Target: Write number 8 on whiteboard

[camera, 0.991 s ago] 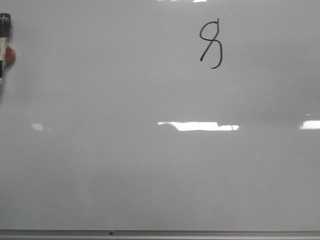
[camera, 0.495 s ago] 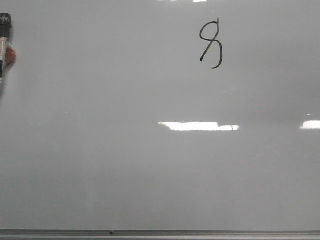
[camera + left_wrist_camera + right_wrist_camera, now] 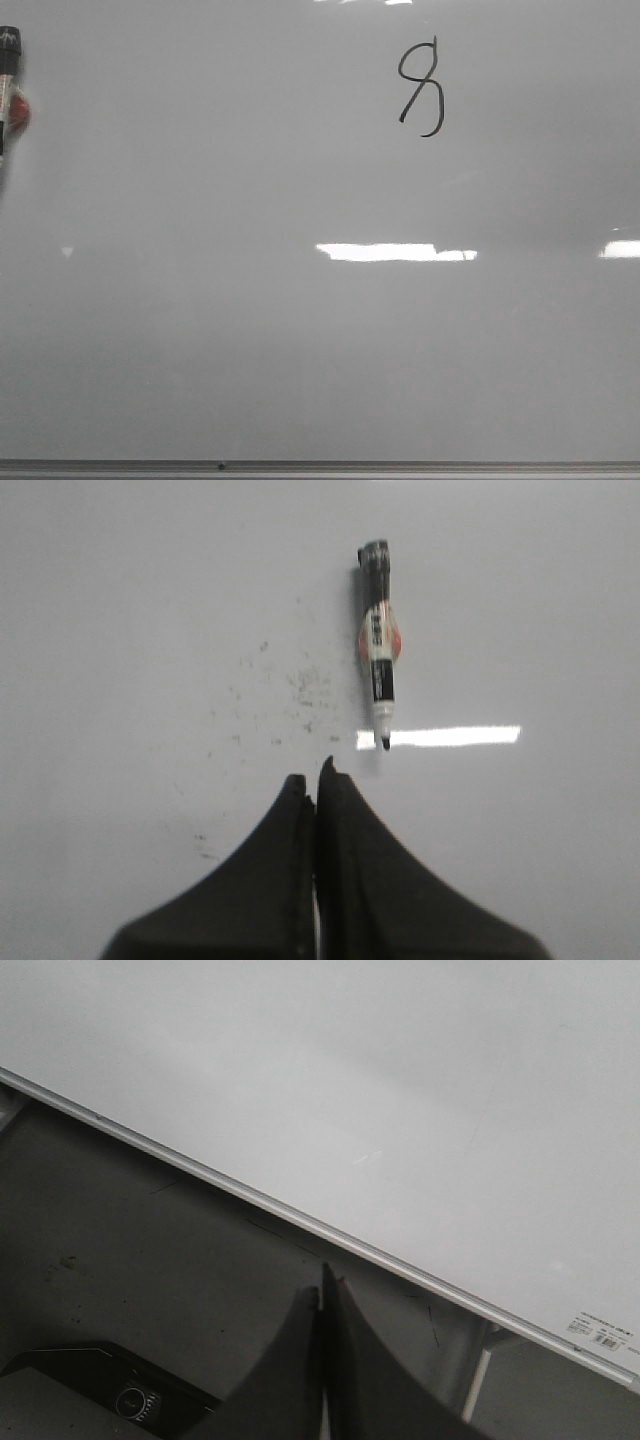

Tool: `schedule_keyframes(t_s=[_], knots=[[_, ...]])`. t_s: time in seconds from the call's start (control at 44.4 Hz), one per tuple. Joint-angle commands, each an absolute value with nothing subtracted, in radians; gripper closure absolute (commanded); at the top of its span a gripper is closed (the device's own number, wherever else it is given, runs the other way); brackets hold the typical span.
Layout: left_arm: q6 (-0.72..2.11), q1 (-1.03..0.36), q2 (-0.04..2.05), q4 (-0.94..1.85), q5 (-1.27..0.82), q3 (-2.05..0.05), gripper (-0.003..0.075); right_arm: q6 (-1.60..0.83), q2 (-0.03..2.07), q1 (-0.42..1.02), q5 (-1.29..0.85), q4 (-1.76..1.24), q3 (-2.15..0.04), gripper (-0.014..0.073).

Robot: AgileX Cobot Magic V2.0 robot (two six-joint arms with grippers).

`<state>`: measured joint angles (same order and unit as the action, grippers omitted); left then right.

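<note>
I read this as the tail end of the job. The number 8 [image 3: 421, 88] sits on the whiteboard [image 3: 300, 340] toward the far side, a little right of centre in the front view. Its upper loop is closed, but the lower stroke hooks round and stops short, so the bottom loop is open.

The marker pen [image 3: 377, 645] lies flat on the board at the far left, most of its length and its black-and-white label showing at the edge of the front view. In the left wrist view it lies alone, tip bare and pointing toward the left gripper [image 3: 315, 780], with a clear gap between them. That gripper's jaws are pressed together and hold nothing. The right gripper [image 3: 322, 1305] is likewise closed on nothing, hanging over the near frame strip [image 3: 300, 1222] of the board and the dark tabletop [image 3: 150, 1260] beyond it, well apart from the figure.

My judgement: writing is over and the pen is set down, so the step in hand is pulling the arms clear. If the open loop needs fixing, the next move calls for spreading the left jaws, taking the pen by its barrel, and carrying the tip across to the hook's end. There is faint speckling [image 3: 300, 685] on the board beside the pen.
</note>
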<state>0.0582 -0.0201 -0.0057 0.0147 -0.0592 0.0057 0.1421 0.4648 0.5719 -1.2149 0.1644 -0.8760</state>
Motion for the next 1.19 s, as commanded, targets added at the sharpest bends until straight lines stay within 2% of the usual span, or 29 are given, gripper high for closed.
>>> schedule_keyframes(t_s=[0.0, 1.171], knots=[[0.06, -0.02, -0.027, 0.024, 0.074, 0.008, 0.0739, 0.134, 0.472, 0.567, -1.161, 0.186, -0.9, 0.0662], [0.06, -0.02, -0.027, 0.024, 0.092, 0.008, 0.0739, 0.134, 0.472, 0.567, -1.161, 0.186, -0.9, 0.0662]])
